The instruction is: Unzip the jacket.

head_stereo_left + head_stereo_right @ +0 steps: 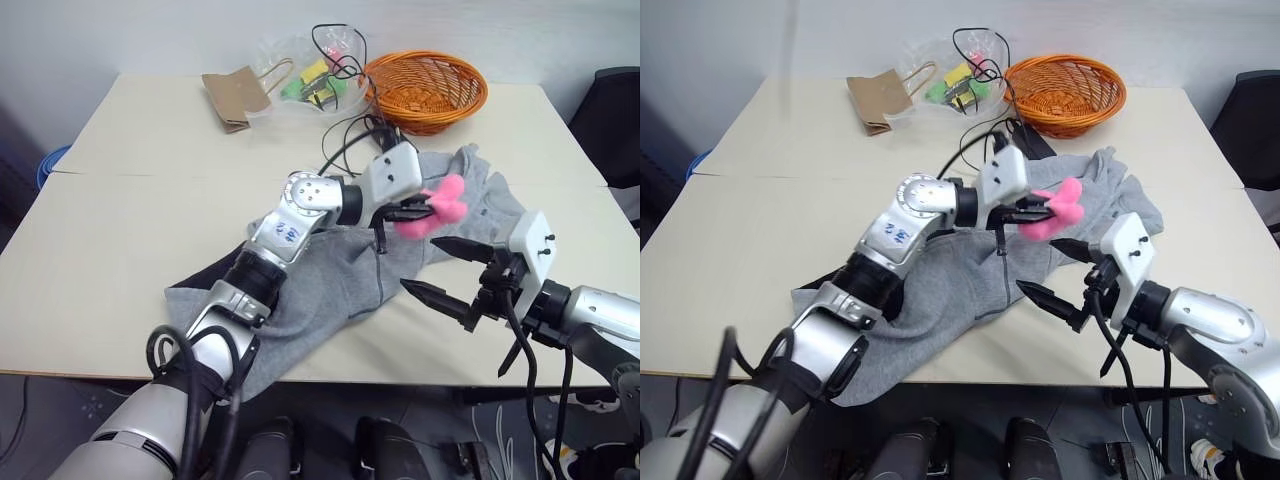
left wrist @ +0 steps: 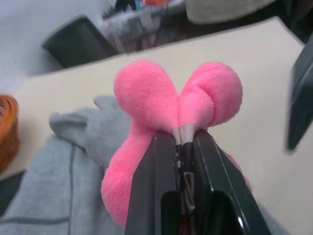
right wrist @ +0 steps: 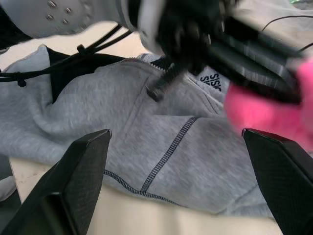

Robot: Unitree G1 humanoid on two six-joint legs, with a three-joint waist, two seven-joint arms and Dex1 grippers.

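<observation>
Your left arm (image 1: 300,215) hides the middle of the jacket (image 1: 330,290). The bag's (image 1: 305,75) contents at the frame's top are too small to identify.

Left arm: extended forward and across toward the right, elbow bent, wrist turned so the left gripper (image 1: 418,212) points sideways and roughly level. Fingers (image 2: 161,181) pressed together, clamped on a pink plush toy (image 1: 440,207) held clear of the tabletop. Right arm: reaching in from the right side, forearm low, wrist angled inward, right gripper (image 1: 437,270) pointing forward and left. Fingers (image 1: 430,295) spread wide apart, gripping nothing, tips aimed toward the left forearm, one finger above the other in the head views.
</observation>
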